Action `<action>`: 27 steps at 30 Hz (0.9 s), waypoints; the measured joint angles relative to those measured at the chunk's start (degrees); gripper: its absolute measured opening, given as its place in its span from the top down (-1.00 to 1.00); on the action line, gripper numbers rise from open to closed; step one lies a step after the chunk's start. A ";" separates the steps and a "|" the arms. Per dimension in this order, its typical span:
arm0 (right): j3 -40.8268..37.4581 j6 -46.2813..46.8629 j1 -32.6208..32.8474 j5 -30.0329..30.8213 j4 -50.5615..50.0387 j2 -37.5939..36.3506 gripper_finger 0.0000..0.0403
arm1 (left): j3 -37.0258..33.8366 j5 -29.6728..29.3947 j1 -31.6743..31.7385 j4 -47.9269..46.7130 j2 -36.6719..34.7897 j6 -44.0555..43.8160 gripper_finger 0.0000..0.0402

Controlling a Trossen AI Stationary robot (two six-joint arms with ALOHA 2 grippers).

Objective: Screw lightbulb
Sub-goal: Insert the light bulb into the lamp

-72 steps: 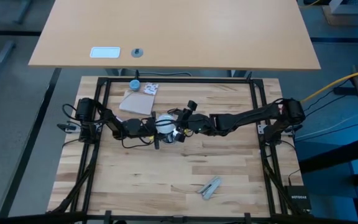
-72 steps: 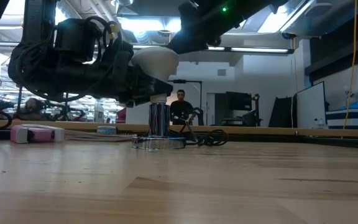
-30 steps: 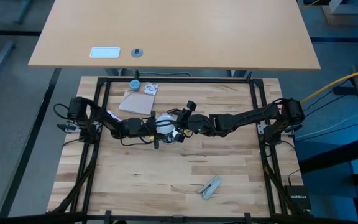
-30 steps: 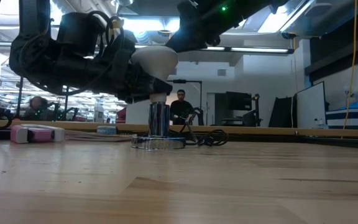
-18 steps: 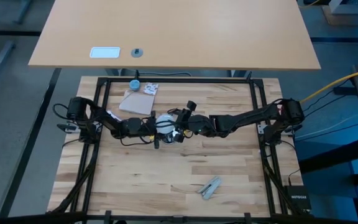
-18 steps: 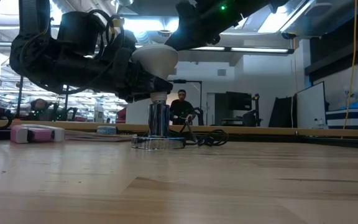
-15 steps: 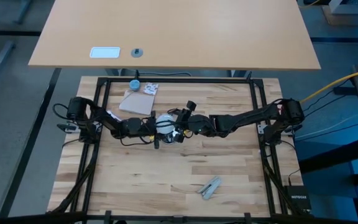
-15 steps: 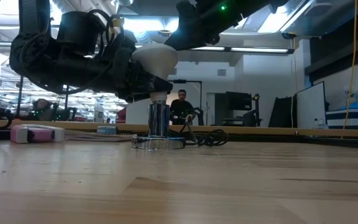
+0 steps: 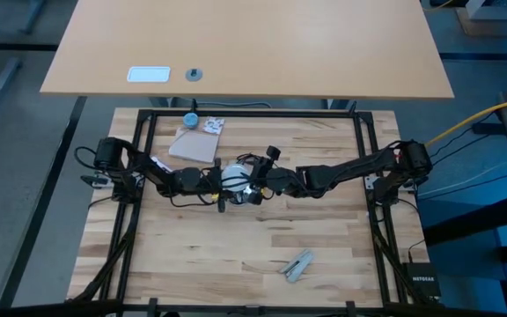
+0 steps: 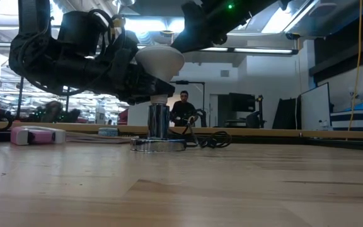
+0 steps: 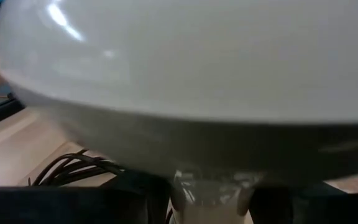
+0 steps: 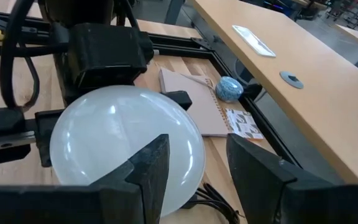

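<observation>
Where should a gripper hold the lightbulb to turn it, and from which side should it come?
Probably the round globe of the lightbulb, taken from above. It stands upright, neck down in the silver socket, and the left gripper already takes up the neck level. Only the globe is free, where the right gripper has its fingers over its edge.

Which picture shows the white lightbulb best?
The right wrist view: the lightbulb shows as a whole round globe behind one of the right gripper fingers. The low view shows the bulb from the side, sitting on a shiny socket. The high view shows only a small white spot. The left wrist view is too close, just a white curve.
</observation>
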 joint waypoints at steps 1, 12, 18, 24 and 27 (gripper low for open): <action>0.00 0.02 0.00 0.02 0.09 0.00 0.17 | 0.00 -0.02 0.00 -0.08 0.00 -0.08 0.22; -0.02 -0.31 -0.02 0.50 0.65 0.02 0.17 | 0.09 -0.26 -0.02 -1.49 -0.17 0.34 0.22; -0.02 -0.31 -0.02 0.48 0.70 0.02 0.17 | 0.07 -0.26 -0.02 -1.73 -0.15 0.70 0.22; -0.02 -0.20 -0.02 0.45 0.75 0.02 0.17 | 0.02 -0.26 -0.02 -1.85 -0.13 0.86 0.22; -0.02 -0.20 -0.07 -0.27 0.79 0.02 0.17 | 0.00 -0.26 -0.02 -1.89 -0.11 1.05 0.22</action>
